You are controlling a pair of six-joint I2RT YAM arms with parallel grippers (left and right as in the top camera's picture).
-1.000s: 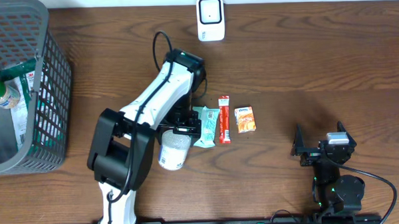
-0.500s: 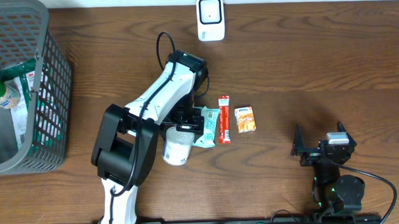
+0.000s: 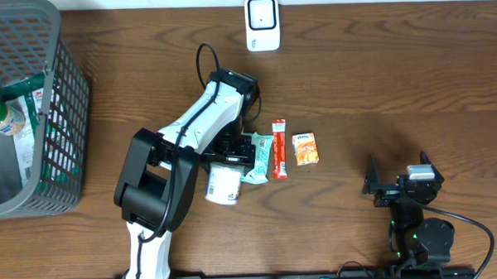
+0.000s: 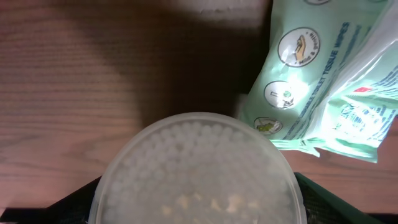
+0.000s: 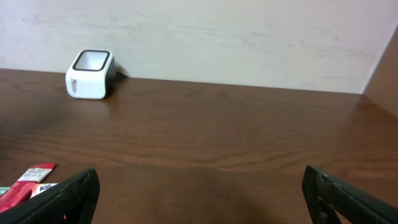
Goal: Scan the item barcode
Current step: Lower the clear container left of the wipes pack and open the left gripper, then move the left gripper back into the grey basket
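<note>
Slowly, beside the grey wire basket (image 3: 61, 113) at the left edge, the left arm (image 3: 194, 125) has swung its elbow a little to the right over the last second. The white round tub (image 3: 223, 184) under it has crept up and right with it, and now lies just beside the green tissue-wipes pack (image 3: 257, 156). The left gripper (image 3: 229, 163) stands wide around the tub and seems to be carrying it, and the move looks nearly over; the white scanner (image 3: 262, 23) at top centre is well apart. The right gripper (image 3: 397, 171), lower right, is spread wide and empty. No barcode shows anywhere. The wrist view gives the tub's cloudy lid, with the fingers cropped at the bottom corners, and from above the arm hides where they meet the tub.
</note>
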